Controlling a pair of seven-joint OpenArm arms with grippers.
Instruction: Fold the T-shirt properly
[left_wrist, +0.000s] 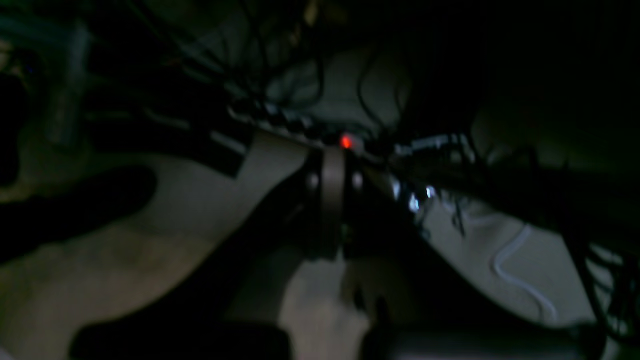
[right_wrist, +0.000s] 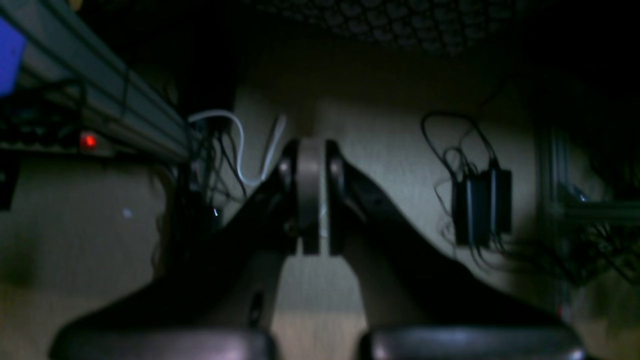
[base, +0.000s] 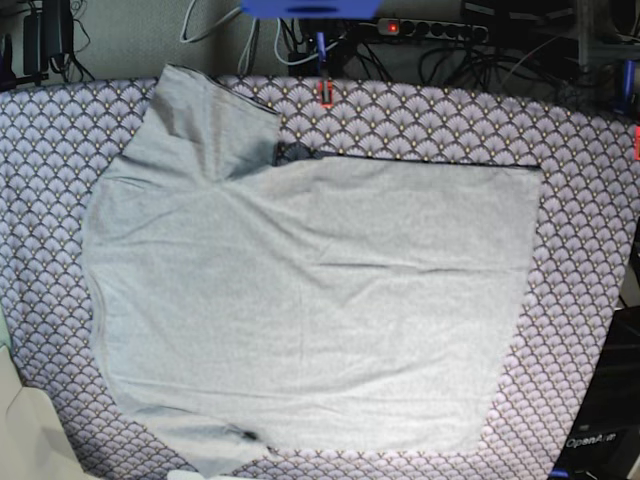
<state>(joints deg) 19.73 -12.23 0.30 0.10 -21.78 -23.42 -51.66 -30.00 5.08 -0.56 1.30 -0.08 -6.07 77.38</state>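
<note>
Light heather-grey cotton T-shirt (base: 300, 300) lies flat on purple-grey scallop-patterned desk cloth (base: 580, 250). Left claw (left_wrist: 332, 200) and right claw (right_wrist: 310, 195) closed, empty, over a dim cable-strewn floor (right_wrist: 390, 150).

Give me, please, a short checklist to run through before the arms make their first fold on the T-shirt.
1. T-shirt lies spread flat on the patterned cloth: ok.
2. Upper sleeve laid out: ok, it sticks out from the body.
3. Lower sleeve fully in view: not ok, cut off by the frame edge.
4. Left gripper empty, jaws shut: ok.
5. Right gripper empty, jaws shut: ok.
6. Arms clear of the shirt in the base view: ok.
</note>
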